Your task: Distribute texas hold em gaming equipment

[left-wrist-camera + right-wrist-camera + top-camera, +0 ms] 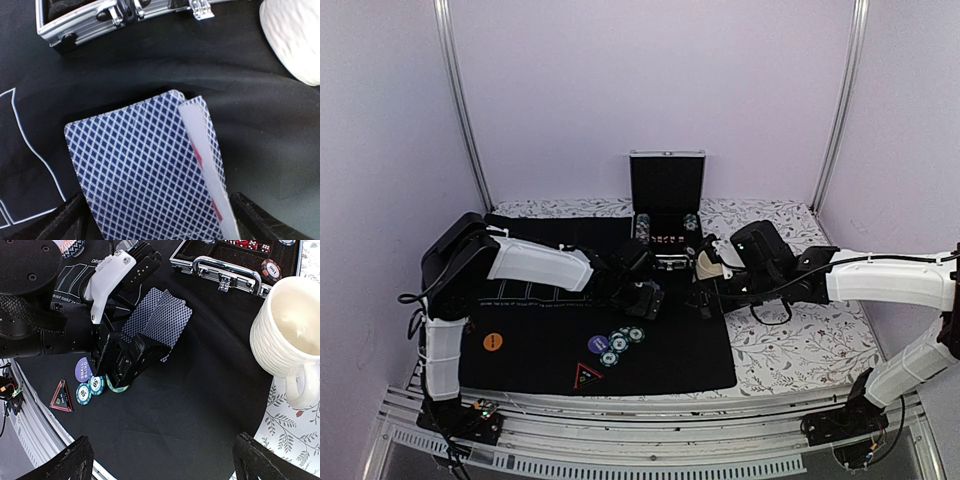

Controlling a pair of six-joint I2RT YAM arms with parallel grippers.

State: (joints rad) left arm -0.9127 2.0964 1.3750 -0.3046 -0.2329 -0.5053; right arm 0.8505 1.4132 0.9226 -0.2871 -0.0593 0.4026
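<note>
The playing cards (135,170) lie between the wide-apart jaws of the left gripper (642,298), the right gripper (705,298) also gaping: dealing seems in hand, and next one card must be pinched.

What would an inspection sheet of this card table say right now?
Surface: black mat over floral cloth.
Job's things: cards loosely stacked; chips, purple button, orange button on mat; open case behind.
Clutter: cream mug right of the cards.
Hands: left hand open over cards; right hand open, empty, near mug.
Cables: black loop beside right arm.
Surroundings: lilac walls, metal posts.
</note>
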